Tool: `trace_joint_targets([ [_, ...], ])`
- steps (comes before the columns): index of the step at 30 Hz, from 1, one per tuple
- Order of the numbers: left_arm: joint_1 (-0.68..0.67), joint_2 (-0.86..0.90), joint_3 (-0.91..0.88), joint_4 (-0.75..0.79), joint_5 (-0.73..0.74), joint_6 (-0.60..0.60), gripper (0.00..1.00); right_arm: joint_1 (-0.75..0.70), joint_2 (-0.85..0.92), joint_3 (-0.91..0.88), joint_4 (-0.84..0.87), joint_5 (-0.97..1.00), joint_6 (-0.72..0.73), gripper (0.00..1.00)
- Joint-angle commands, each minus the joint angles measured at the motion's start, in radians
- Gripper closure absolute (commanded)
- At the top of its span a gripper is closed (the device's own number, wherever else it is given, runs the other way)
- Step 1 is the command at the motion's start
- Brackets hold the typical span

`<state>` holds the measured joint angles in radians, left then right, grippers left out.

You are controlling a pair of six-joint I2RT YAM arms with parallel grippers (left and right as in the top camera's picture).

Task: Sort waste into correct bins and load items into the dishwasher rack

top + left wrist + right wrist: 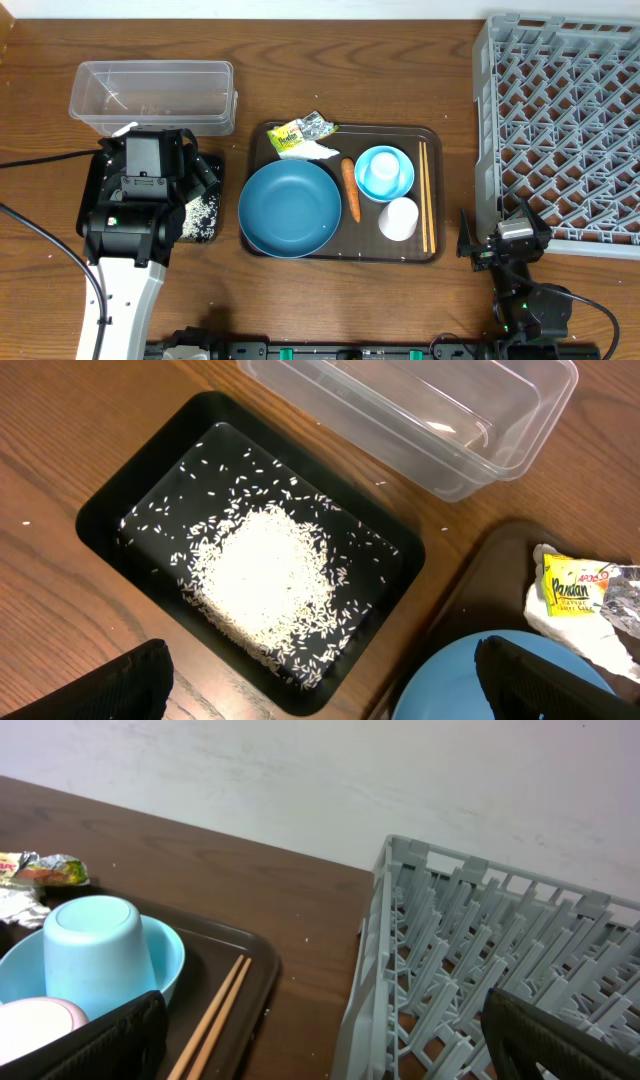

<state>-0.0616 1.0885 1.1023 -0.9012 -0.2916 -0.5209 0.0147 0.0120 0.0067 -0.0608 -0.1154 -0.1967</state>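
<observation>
The heap of white rice [265, 575] lies in the shallow black tray [100, 520], also seen in the overhead view [215, 200]. The clear tub [150, 95] stands behind it, empty. My left gripper [325, 700] is open and empty above the tray's near corner. On the brown serving tray lie the dark-blue bowl [290, 208], the carrot [350, 188], the yellow-and-silver wrapper [303, 130], the white tissue [312, 151], the light-blue bowl [384, 172], the white cup [398, 218] and the chopsticks [427, 195]. My right gripper [320, 1060] is open and empty between the chopsticks [215, 1010] and the grey rack [480, 950].
The brown serving tray [258, 140] sits mid-table. The grey rack [560, 130] fills the right side. The left arm's body covers much of the black tray from above. A black cable runs along the left table edge.
</observation>
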Motion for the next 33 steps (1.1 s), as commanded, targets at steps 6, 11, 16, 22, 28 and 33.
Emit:
trace_joint_targets([
  [6, 0.004, 0.002, 0.015, -0.003, -0.013, -0.008, 0.00, 0.005, -0.005, -0.001, 0.050, 0.002, -0.009, 0.01],
  [11, 0.004, 0.002, 0.015, -0.003, -0.013, -0.008, 0.00, 0.005, -0.005, -0.001, 0.187, -0.127, -0.008, 0.01],
  [16, 0.004, 0.002, 0.015, -0.003, -0.013, -0.008, 0.00, 0.005, -0.005, -0.001, 0.462, -0.359, 0.160, 0.01],
  [22, 0.004, 0.002, 0.015, -0.003, -0.013, -0.008, 0.00, 0.005, -0.005, -0.001, 0.597, -0.529, 0.160, 0.01],
  [28, 0.004, 0.002, 0.015, -0.003, -0.013, -0.008, 0.00, 0.005, 0.012, 0.011, 0.571, -0.525, 0.186, 0.01],
  [33, 0.004, 0.002, 0.015, -0.003, -0.013, -0.008, 0.00, 0.005, 0.119, 0.148, 0.402, -0.517, 0.176, 0.01],
])
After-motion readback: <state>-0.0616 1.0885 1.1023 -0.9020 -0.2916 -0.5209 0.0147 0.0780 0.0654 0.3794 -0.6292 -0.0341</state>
